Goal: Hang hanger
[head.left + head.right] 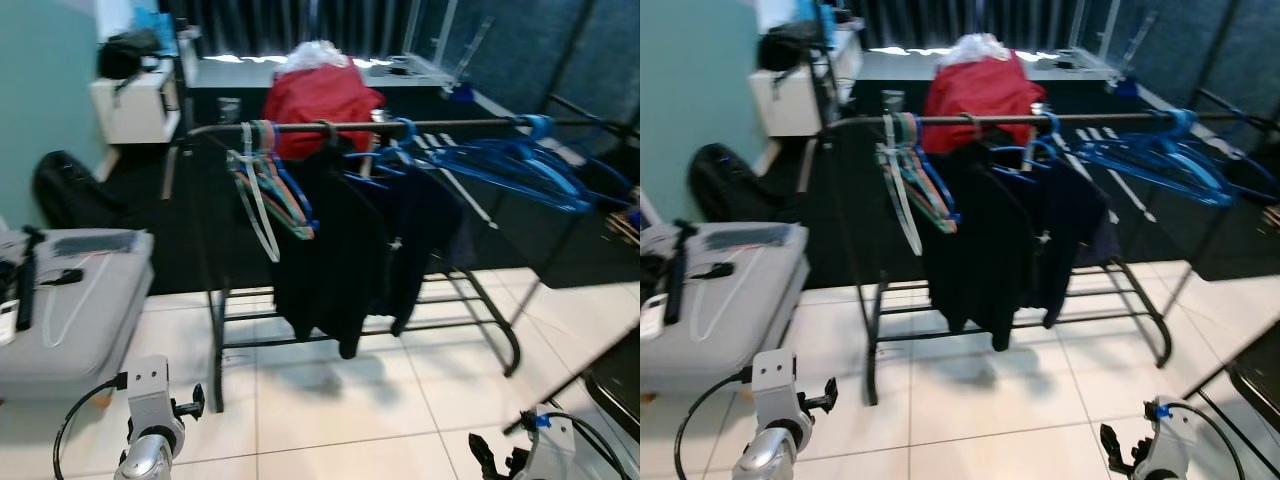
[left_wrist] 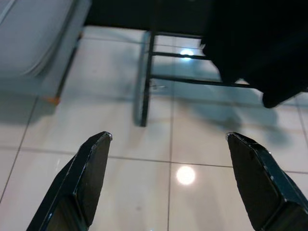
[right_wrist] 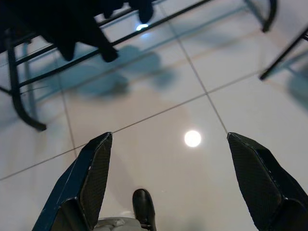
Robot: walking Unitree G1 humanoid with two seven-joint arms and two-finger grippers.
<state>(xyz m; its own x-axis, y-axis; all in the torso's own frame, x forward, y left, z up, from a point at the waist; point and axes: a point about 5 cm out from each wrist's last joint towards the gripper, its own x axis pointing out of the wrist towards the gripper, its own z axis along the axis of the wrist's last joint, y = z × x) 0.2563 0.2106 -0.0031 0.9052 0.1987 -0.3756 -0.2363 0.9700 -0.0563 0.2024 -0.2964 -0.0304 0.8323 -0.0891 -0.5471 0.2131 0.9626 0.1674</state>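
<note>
1. The left gripper [image 2: 168, 183] hangs low with its two black fingers spread wide apart and nothing between them; under it lies only pale floor tile [image 2: 120, 120].
2. The right gripper [image 3: 192, 185] is likewise wide apart and empty, aimed at the tiles with the rack's foot [image 3: 21, 110] well ahead of it.
3. The likeliest hanger to hang is the thin white hanger [image 1: 68, 305], lying flat on the grey case [image 1: 100, 330], ahead of and outboard of the left gripper and below where it now hangs.
4. The garment rail [image 1: 420, 125] stands ahead of both grippers, carrying pastel hangers [image 1: 275, 190], dark clothes [image 1: 350, 240] and blue hangers [image 1: 520, 165].
5. My judgement: the white hanger looks light, stiff and slick, probably thin plastic or wire, so it may skate on the case.
6. I would pinch it at the neck below the hook, leaving the hook free for the rail.
</note>
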